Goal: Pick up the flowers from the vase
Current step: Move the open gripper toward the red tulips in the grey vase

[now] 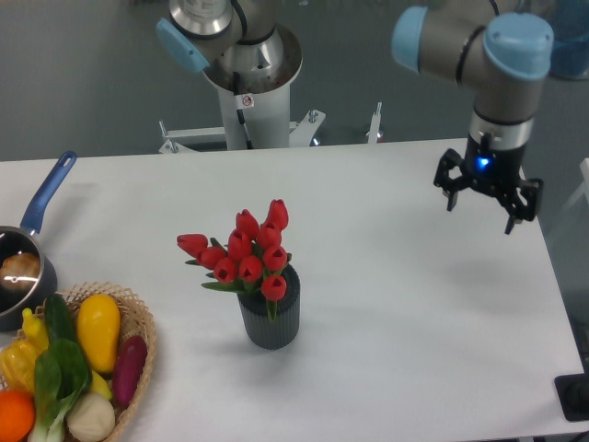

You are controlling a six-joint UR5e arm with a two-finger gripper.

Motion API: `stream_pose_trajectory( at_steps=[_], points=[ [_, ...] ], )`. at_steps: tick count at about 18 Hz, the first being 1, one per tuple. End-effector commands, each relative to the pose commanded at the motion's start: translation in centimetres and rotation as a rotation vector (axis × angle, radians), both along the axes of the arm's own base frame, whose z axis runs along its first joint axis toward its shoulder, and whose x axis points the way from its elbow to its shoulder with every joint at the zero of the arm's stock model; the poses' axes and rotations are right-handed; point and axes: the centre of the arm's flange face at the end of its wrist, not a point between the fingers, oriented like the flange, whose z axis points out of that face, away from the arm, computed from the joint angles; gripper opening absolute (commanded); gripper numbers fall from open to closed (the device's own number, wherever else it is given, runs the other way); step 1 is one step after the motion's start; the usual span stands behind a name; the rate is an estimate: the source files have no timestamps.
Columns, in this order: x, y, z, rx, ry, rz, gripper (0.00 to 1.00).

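The flowers (247,250), a bunch of red tulip buds with green leaves, stand in the vase (270,318), a small dark grey ribbed cylinder near the middle front of the white table. My gripper (480,214) hangs above the table's right side, far to the right of the flowers and higher than them. Its two black fingers are spread apart, open, with nothing between them.
A blue-handled saucepan (23,262) sits at the left edge. A wicker basket (145,336) with yellow, purple, green and orange vegetables fills the front left corner. The arm's white base column (250,101) stands behind the table's far edge.
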Motion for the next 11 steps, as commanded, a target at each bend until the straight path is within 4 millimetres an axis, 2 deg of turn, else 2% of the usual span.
stream_pose_trajectory(
  at_steps=[4, 8, 9, 11],
  points=[
    [0.0, 0.0, -1.3, -0.005, -0.019, -0.003, 1.00],
    [3.2, -0.7, -6.8, -0.019, -0.087, -0.003, 1.00],
    [3.7, -0.7, -7.4, -0.021, -0.101, -0.005, 1.00],
    [4.9, 0.8, -7.9, -0.027, -0.114, -0.037, 1.00]
  ],
)
